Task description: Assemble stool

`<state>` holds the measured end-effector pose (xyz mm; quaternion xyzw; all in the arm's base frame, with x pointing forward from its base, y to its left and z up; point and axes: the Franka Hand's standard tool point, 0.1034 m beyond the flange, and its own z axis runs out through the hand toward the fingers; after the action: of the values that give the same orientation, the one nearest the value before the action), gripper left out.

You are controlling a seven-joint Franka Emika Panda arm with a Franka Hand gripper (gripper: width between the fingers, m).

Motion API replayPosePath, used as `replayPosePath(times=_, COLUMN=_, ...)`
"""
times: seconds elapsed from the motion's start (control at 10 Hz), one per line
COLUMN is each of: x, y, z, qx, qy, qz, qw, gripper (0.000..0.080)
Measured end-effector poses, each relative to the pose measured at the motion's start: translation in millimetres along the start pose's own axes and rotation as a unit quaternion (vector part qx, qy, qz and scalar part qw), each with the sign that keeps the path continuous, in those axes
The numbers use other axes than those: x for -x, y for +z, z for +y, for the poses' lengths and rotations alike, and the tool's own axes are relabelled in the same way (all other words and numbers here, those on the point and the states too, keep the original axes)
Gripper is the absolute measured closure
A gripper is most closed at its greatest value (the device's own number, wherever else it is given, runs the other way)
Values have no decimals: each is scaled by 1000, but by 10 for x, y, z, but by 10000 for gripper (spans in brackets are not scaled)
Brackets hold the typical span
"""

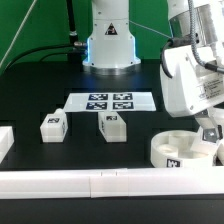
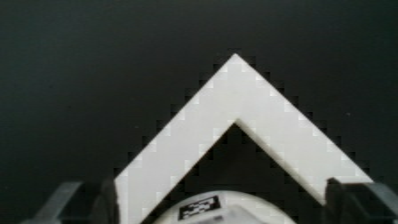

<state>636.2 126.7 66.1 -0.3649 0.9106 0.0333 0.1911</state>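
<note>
Wrist view shows the tool [image 2: 205,203] wide open. Its two fingers [image 2: 64,200] stand far apart with nothing clamped. Between them, clear of both, is a white tagged piece that I take to be the seat drum [image 2: 217,209]. Just beyond the tool a white rail [image 2: 231,110] forms a sharp angle whose limbs spread toward the fingers, so the drum seems to sit inside that corner. Whether it touches the rail I cannot tell.

Exterior view has the arm [image 1: 190,75] hanging over the drum, which rests on the table [image 1: 40,85] just beside the long rail. The tool itself is mostly hidden there.

The step in hand looks like fitting a leg into the drum. To do it well, the tool should centre over the leg, descend straight and close on its sides rather than on the drum. Both fingers need to stay clear of the rail, since a finger landing on it would likely tilt the grip.

Well away from the tool, the nearer leg [image 1: 112,127] and the farther leg [image 1: 53,126] stand apart on the table, with the marker board [image 1: 110,101] lying beyond them. A third leg is in the drum.

No true container is present. The drum's recessed top holds a leg, standing at a tilt.
</note>
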Motion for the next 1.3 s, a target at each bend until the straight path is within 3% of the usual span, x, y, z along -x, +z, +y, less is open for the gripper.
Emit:
replayPosePath(times=0.3, x=20, y=-63, z=-19, qx=4, qy=-33, qz=-4, qw=999, gripper=154)
replayPosePath(times=0.5, x=110, y=-374, z=-118, qx=-7, qy=-64, qz=-22, qw=998, gripper=150)
replayPosePath(times=0.6, x=130, y=-445, z=-166, qx=-11, qy=-71, qz=-27, qw=997, gripper=150)
replayPosePath(times=0.8, x=88, y=-363, z=-116, qx=-6, qy=-73, qz=-20, qw=997, gripper=150)
replayPosePath(times=1.3, x=74, y=-358, z=-123, qx=-6, qy=-78, qz=-20, qw=997, gripper=150)
